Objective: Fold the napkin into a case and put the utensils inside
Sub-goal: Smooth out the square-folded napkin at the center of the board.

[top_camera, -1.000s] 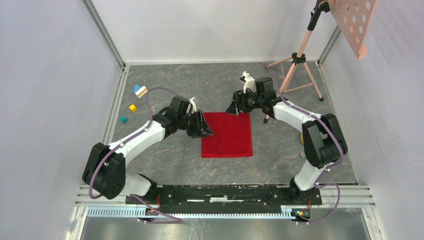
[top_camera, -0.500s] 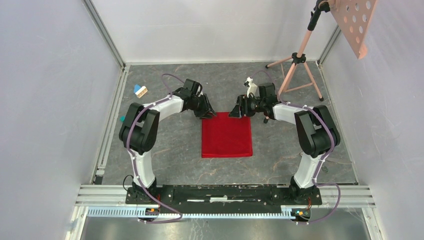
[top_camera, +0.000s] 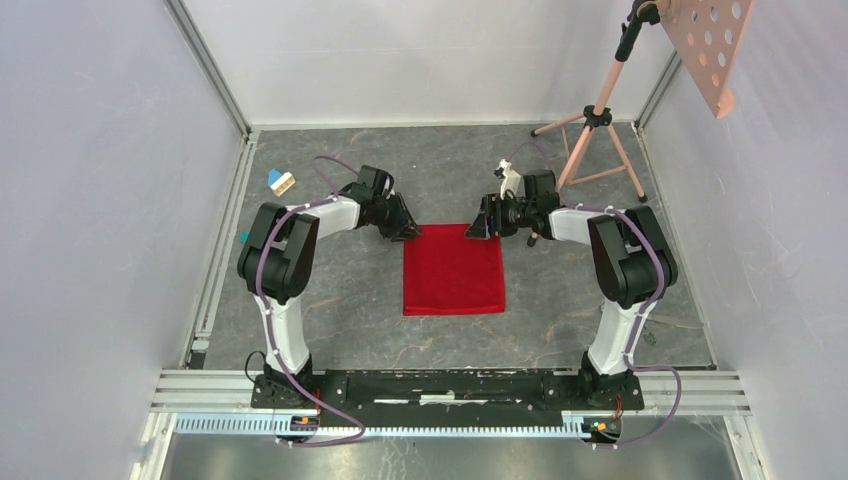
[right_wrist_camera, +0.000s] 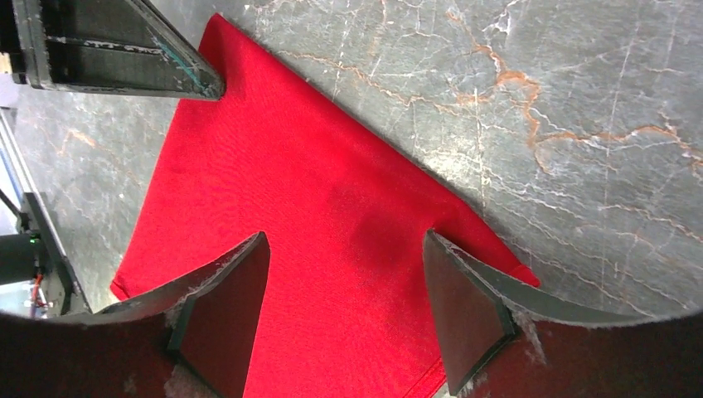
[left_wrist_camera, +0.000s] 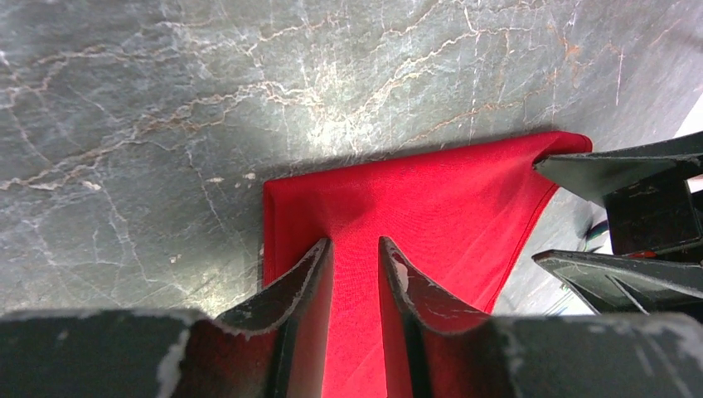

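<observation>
Lying beneath left pincer: napkin.

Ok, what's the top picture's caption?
Left gripper and right gripper at the far corners of a bright red cloth napkin.

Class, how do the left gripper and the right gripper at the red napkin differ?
The left gripper has its jaws narrowly apart; the right gripper has them wide. The left gripper is at the red napkin's far-left corner, the right gripper at its far-right corner. Both are black and face each other across its far edge.
</observation>
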